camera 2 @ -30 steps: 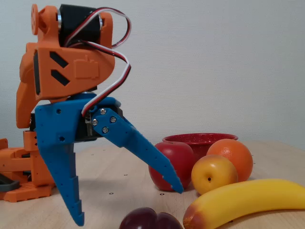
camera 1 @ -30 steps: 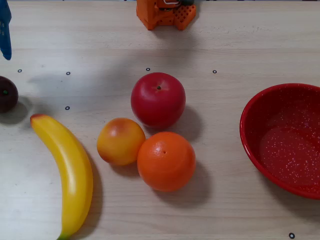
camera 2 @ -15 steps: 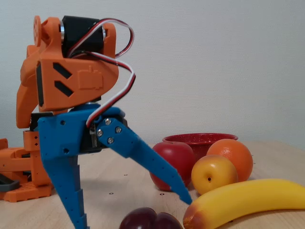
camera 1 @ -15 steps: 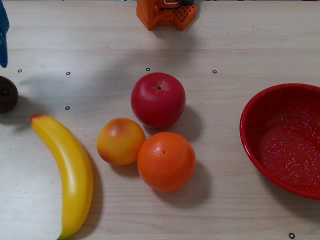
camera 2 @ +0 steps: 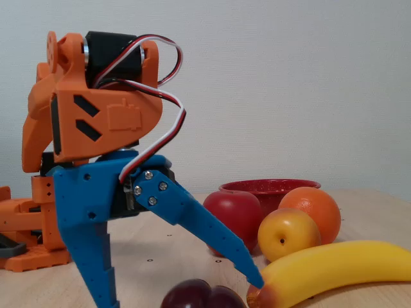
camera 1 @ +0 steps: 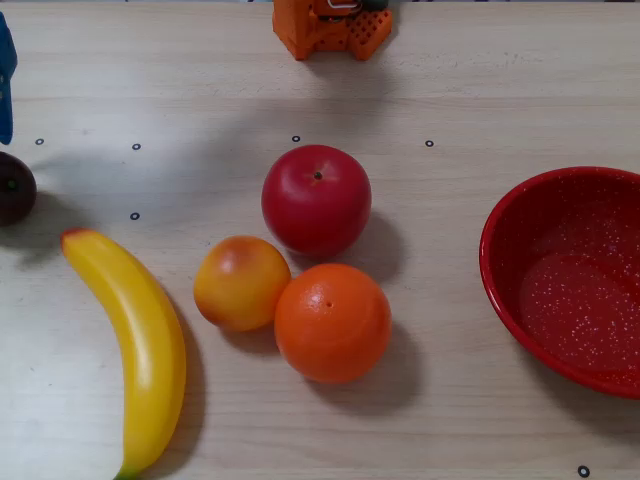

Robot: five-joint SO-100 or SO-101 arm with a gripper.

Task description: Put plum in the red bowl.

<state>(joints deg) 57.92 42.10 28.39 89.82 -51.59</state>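
End effector (camera 2: 183, 298) hanging wide open, straddling plum (camera 2: 204, 296) directly below between fingertips (plum sitting at table's left edge in overhead view, red bowl (camera 1: 520, 260) far right).

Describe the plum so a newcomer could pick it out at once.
In the overhead view, start at the long yellow banana on the left. Just above its upper tip, cut by the frame's left edge, lies the plum. It is the smallest fruit and the only near-black one.
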